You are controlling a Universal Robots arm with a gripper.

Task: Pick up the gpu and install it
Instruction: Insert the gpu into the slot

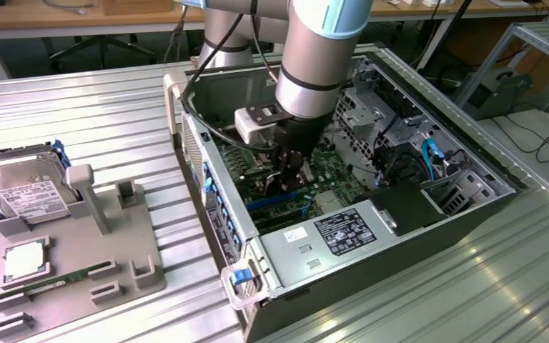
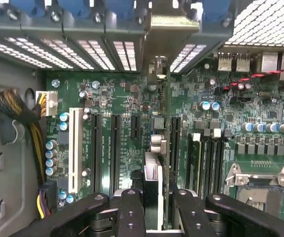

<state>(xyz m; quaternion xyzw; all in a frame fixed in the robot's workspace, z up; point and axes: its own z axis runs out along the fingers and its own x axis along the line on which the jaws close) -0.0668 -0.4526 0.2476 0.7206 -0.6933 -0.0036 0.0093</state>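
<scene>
Gripper (image 2: 158, 210): nearest the lens, jaws drawn partway in, clamped on the gpu's upper edge.
Cables (image 2: 18, 111): yellow and black bundle at the board's edge, well apart from the card.
White slot (image 2: 74, 148): bare, parallel to the card.
Black slots (image 2: 105, 148): two long ones, bare, between white slot and card.
Gpu (image 2: 154, 170): held edge-on between the fingers (image 2: 132, 210), standing upright over the board (image 2: 127, 98).
Direction: straight below the gripper, no sideways offset to speak of.
Long axis: from the fingers toward the rear wall, in line with the slots.
Bracket (image 2: 174, 24): pale metal end, up against the rear wall's slot openings.
Seating: cannot tell whether the card's lower edge is in a slot or just above one.
Socket (image 2: 258, 185): open, beyond the memory slots, clear of the card.
Tray (image 1: 74, 279): at the exterior view's left, outside the case (image 1: 351, 236), with the drive (image 1: 22, 187) on it.
Arm: reaching down inside the case, gripper low over the board.
</scene>
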